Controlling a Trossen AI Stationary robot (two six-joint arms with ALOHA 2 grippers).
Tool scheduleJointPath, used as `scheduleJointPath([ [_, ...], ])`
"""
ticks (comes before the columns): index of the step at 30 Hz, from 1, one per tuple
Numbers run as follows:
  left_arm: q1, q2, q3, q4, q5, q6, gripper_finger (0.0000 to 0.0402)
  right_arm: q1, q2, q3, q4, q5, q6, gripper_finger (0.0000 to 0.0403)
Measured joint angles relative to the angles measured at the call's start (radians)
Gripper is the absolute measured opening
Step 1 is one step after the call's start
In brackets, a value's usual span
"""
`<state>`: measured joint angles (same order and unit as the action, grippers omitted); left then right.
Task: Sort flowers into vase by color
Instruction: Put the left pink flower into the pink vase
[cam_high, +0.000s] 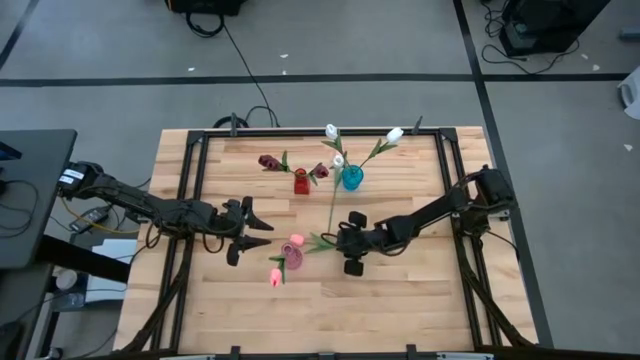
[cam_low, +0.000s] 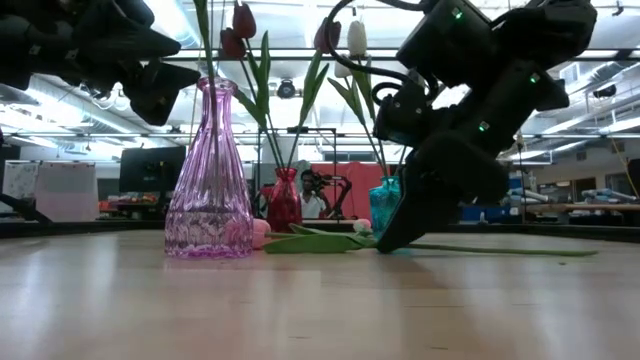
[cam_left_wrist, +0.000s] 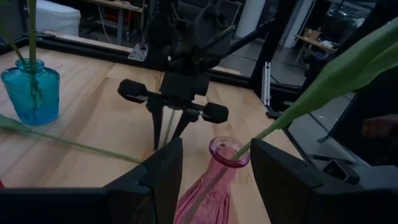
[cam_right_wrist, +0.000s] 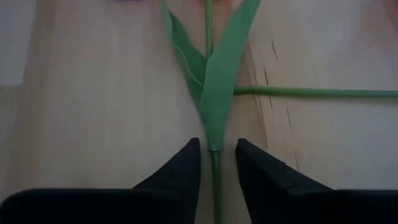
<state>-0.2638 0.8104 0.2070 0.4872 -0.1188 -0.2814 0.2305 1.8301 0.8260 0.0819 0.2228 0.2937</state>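
A pink glass vase (cam_high: 296, 260) stands mid-table with one pink tulip (cam_high: 275, 272) in it. A red vase (cam_high: 301, 182) holds maroon tulips, and a blue vase (cam_high: 351, 178) holds white ones. A pink tulip (cam_high: 297, 240) lies flat on the table, its leaves (cam_right_wrist: 214, 81) toward the pink vase. My right gripper (cam_right_wrist: 217, 163) points down at the table, narrowly open, with one finger on either side of this tulip's stem (cam_right_wrist: 216, 180). My left gripper (cam_high: 252, 229) is open and empty, just left of the pink vase (cam_left_wrist: 217, 180).
A second long stem (cam_right_wrist: 311, 92) lies on the table, crossing beside the leaves; it runs toward a white head (cam_high: 338, 160) near the blue vase. A black frame (cam_high: 190, 200) borders the wooden table. Bare wood lies toward the near edge (cam_high: 330, 320).
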Motion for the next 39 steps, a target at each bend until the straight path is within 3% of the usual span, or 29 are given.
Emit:
scheduleJointPath([
  [7, 0.000, 0.000, 0.000, 0.016, 0.000, -0.011, 0.0193, -0.001, -0.010, 0.001, -0.031, -0.011, 0.023, 0.0013],
  [11, 0.000, 0.000, 0.000, 0.017, -0.009, -0.011, 0.0193, -0.005, -0.063, -0.007, -0.069, 0.039, 0.090, 0.0012],
  [15, 0.000, 0.000, 0.000, 0.017, -0.044, -0.007, 0.0193, 0.004, -0.140, -0.004, -0.028, 0.180, 0.105, 0.0007],
  [20, 0.000, 0.000, 0.000, 0.027, -0.095, 0.017, 0.0193, 0.024, -0.214, -0.004, 0.122, 0.275, 0.065, 0.0007],
  [24, 0.002, 0.000, 0.000, 0.075, -0.183, 0.059, 0.0193, 0.022, -0.260, -0.004, 0.276, 0.316, -0.061, 0.0007],
  [30, 0.003, 0.000, 0.000, 0.101, -0.227, 0.090, 0.0193, 0.020, -0.252, -0.003, 0.651, 0.208, -0.237, 0.0007],
  [34, -0.001, 0.000, 0.000, 0.094, -0.167, 0.091, 0.0193, 0.003, -0.169, -0.003, 0.916, 0.061, -0.263, 0.0007],
  [39, 0.000, 0.000, 0.000, 0.137, -0.150, 0.092, 0.0193, -0.036, -0.069, 0.060, 1.020, -0.029, -0.267, 0.0007],
])
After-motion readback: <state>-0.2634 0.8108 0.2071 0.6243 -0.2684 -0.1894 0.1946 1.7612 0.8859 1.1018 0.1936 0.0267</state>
